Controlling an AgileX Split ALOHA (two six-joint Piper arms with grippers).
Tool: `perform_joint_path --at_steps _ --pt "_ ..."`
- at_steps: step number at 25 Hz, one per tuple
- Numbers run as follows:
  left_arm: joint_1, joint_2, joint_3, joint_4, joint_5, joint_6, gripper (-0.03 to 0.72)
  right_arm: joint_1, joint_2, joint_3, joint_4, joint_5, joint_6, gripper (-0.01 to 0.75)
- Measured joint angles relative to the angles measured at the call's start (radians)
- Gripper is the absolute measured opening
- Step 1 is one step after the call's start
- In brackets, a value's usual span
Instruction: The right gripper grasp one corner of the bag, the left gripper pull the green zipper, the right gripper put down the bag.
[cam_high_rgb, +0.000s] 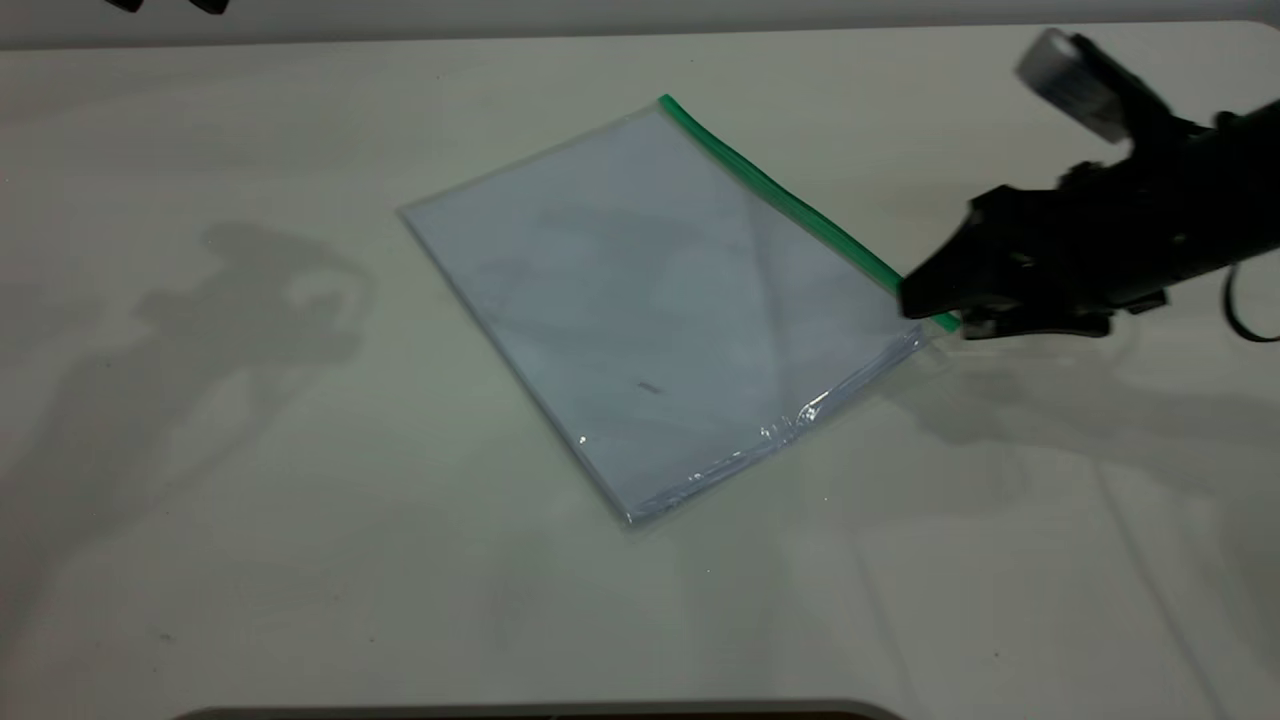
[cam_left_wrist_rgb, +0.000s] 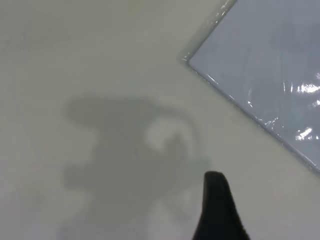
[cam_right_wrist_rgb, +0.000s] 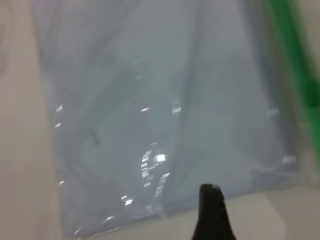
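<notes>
From outside, we see the clear, glossy plastic document bag lying flat mid-table, its thin green zipper along the far long edge. The bulky black right gripper sits at the bag's right corner by the zipper's end; its fingers are open. The left wrist view shows the plain black left gripper hovering over bare table, well off the bag's corner, grip open. The right wrist view shows crinkled film: we judge it light, floppy, slippery, best pinched at the corner.

Bulky matte black right gripper: its arm is cut off by the exterior view's right edge, and its tip hides the near end of the thin green zipper strip; slider not discernible. Jaws' spacing unreadable. Right wrist view blurred; clear plastic bag runs past the frame. Plain black left gripper: only one fingertip shows in its wrist view.
</notes>
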Motion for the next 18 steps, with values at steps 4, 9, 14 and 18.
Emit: perform_joint_path --at_steps 4,9,14,18 --pt "0.0 0.0 0.0 0.0 -0.022 0.0 0.56 -0.034 0.033 -0.003 0.005 0.021 -0.01 0.578" --pt "0.0 0.0 0.0 0.0 -0.038 0.0 0.56 -0.034 0.094 -0.033 0.005 0.058 -0.03 0.578" --pt "0.0 0.0 0.0 0.0 -0.038 0.0 0.56 -0.034 0.15 -0.084 0.005 0.105 -0.03 0.578" --pt "0.0 0.0 0.0 -0.001 -0.039 0.0 0.56 -0.034 0.183 -0.11 0.006 0.142 -0.03 0.578"
